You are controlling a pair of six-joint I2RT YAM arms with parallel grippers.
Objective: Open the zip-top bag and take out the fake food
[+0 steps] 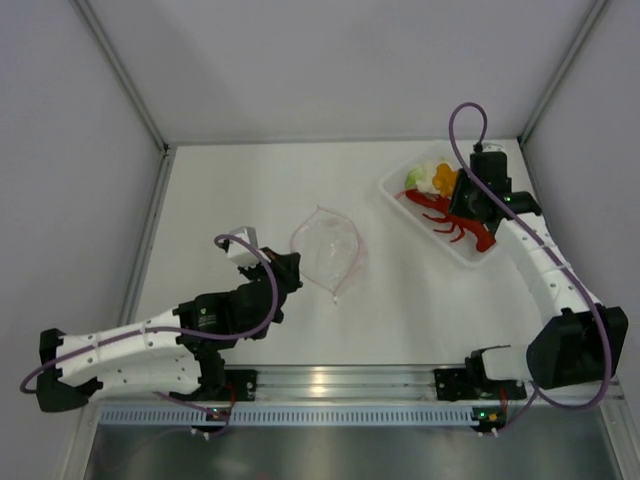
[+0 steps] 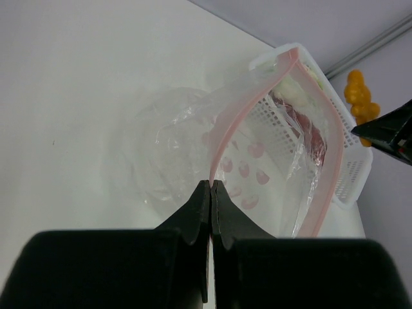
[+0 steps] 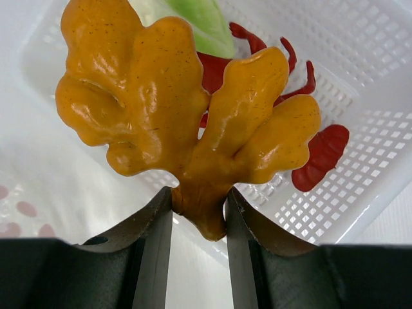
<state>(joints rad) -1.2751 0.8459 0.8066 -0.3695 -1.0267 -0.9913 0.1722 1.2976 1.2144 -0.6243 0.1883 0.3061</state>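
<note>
The zip-top bag [image 1: 328, 250] is held up over mid-table, clear and crinkly, its pink-red zip strip [image 2: 222, 129] spread into an open loop. It looks empty. My left gripper [image 1: 288, 272] is shut on the left side of the strip [image 2: 211, 185]. My right gripper [image 1: 466, 192] is shut on the stem of the orange ridged piece [image 3: 174, 103] and holds it just above the white tray [image 1: 388, 184]. The red lobster [image 1: 455, 222] and the white-and-green vegetable piece [image 1: 420, 172] lie in the tray. The lobster [image 3: 322, 151] and a green leaf [image 3: 203, 29] show under the orange piece.
The perforated tray [image 3: 367, 71] sits at the back right, close to the right wall. Grey walls close in the white table on three sides. In the left wrist view the orange piece [image 2: 360, 96] and right gripper [image 2: 389, 129] show beyond the bag.
</note>
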